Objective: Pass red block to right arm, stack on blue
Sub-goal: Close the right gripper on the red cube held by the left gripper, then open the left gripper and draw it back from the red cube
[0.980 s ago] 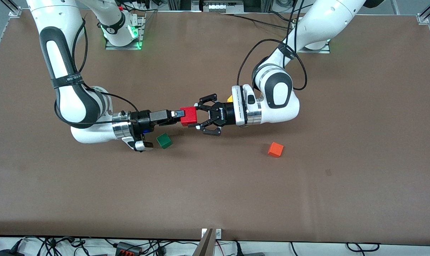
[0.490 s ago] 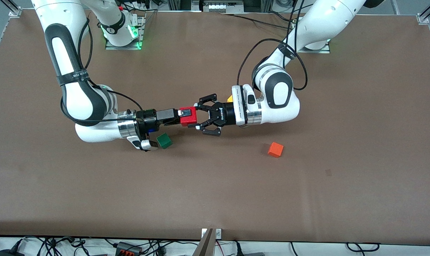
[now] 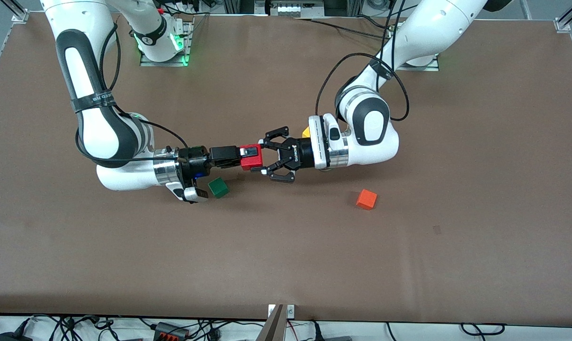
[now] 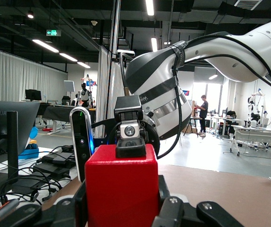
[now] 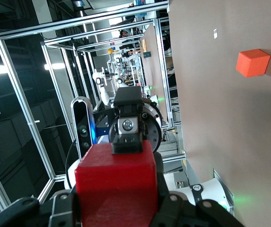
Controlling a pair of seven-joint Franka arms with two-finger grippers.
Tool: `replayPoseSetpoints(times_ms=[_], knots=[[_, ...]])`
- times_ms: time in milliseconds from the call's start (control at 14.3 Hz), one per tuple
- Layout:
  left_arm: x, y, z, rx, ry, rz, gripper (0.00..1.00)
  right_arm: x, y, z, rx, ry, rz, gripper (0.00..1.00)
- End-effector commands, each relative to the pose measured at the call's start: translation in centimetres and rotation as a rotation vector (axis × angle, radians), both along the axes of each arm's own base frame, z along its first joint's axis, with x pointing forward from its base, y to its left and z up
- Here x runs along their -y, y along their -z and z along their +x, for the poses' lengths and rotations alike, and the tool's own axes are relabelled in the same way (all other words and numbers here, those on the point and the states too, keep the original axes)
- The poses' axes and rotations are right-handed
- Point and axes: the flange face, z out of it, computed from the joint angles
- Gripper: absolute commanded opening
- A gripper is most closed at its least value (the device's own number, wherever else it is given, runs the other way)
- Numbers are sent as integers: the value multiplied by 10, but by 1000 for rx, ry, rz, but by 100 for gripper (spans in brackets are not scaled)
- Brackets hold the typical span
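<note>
**Two Robot Hands Are Meeting at the Red Block**

The red block is hanging up in the air over the middle of the brown table. It is sitting between the two robot hands, which are pointing at each other.

The left gripper is grasping the red block. In the left wrist view its black fingers are pressing on two sides of the block.

The right gripper is reaching in from the right arm's end of the table and is touching the red block too. It is squeezing the block.

A green cube is lying on the table just beside the right arm's wrist, nearer to the front camera than the red block. A tiny blue light is glowing on that wrist.

An orange cube is lying by itself toward the left arm's end of the table, well apart from the green one. A small yellow thing is peeking out past the left arm's wrist, mostly hidden.
</note>
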Motion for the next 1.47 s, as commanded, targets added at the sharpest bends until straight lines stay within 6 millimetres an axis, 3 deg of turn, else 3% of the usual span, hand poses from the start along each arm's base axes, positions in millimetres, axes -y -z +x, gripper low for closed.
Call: replayPoseSetpoints(times_ms=[0, 70, 560, 700, 840, 1050, 1400], knots=[[1, -10, 5, 50, -29, -12, 56, -2, -1, 3, -26, 27, 13, 0], [0, -10, 5, 60, -26, -10, 98, -2, -1, 3, -25, 26, 12, 0], [-32, -17, 24, 78, -18, -45, 100, -1, -1, 3, -15, 24, 14, 0], [-64, -20, 39, 92, 55, -34, 100, 5, 1, 5, -4, 24, 1, 0], [-114, -27, 54, 108, 192, 28, 100, 20, 6, 7, 29, -13, -91, 0], [-175, -49, 59, 75, 334, 164, 100, 36, 19, 1, 101, -132, -298, 0], [-232, -74, 58, -113, 516, 408, 100, 83, 35, 4, 209, -239, -672, 0]])
